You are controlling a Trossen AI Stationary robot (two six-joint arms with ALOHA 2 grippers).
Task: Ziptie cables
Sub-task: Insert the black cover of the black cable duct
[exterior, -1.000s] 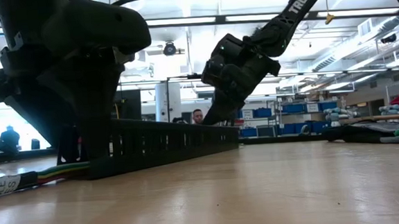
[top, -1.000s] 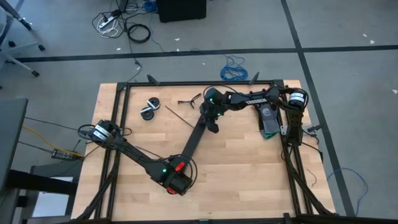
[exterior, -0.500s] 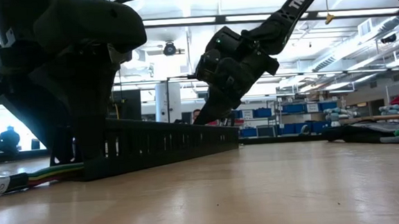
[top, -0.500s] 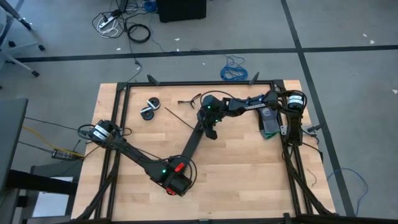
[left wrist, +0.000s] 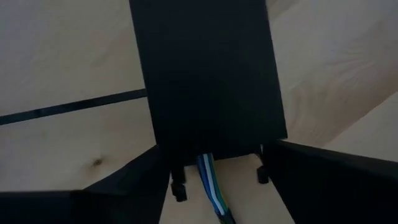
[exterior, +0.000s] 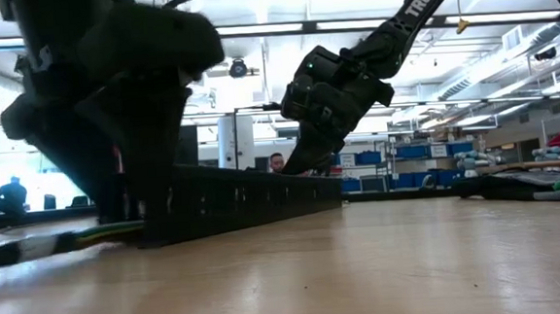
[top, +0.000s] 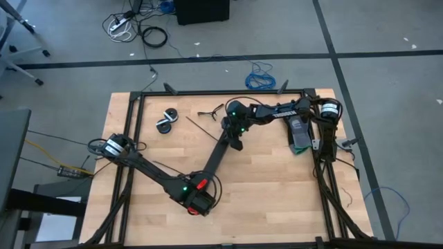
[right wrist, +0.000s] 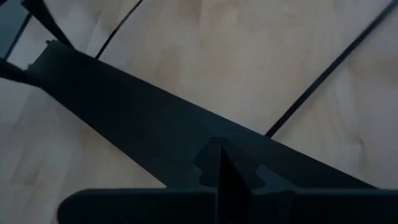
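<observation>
The wooden table is carrying a long black perforated channel, running from centre toward five o'clock, and coloured cables are emerging from its near end, a detail the left wrist and low views are showing. The left gripper is straddling that end, fingers spread partly, gripping nothing I can confirm. At the channel's twelve o'clock end, the right gripper is pressing down, fingers closed together. Thin black zipties are lying on the wood beside it. Two black rolls are sitting at ten o'clock.
</observation>
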